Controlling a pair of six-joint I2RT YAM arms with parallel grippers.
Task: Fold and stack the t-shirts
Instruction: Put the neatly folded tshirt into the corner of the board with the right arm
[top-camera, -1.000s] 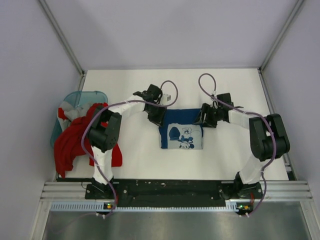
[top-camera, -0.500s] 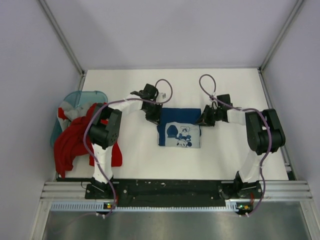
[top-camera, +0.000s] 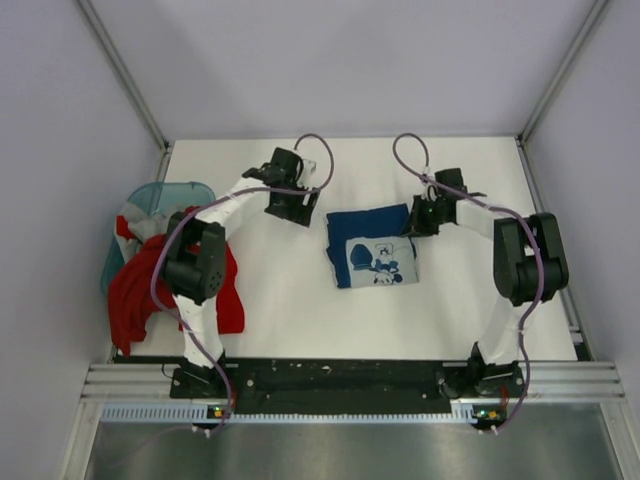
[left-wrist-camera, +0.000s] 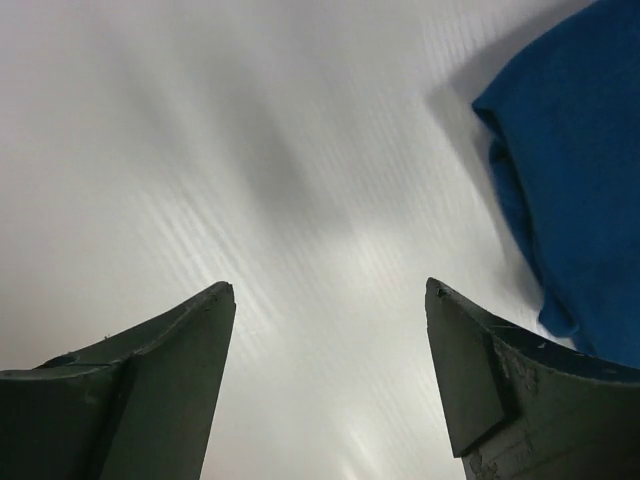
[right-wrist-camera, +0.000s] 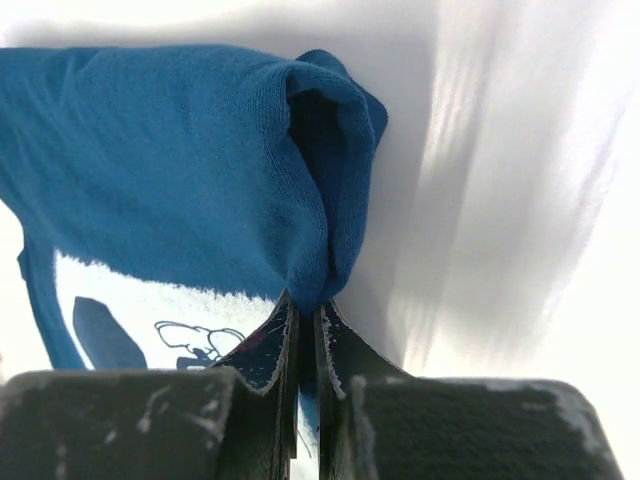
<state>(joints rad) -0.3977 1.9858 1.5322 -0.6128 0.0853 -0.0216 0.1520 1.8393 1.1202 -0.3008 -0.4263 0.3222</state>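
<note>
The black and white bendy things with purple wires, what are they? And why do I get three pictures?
Those are two robot arms, bolted to the near edge of a white table. The big picture looks down from above. The other two come from little cameras on each arm's wrist, so you see that arm's own jaws at the bottom. In the middle lies a blue t-shirt with a white cartoon print, folded up. The right arm pinches a fold at the shirt's edge, its jaws shut tight on the cloth. The left arm holds nothing: its jaws stand open over bare table, the shirt just beside them. At the left, a red t-shirt and a grey-white one lie heaped at a teal basket.
</note>
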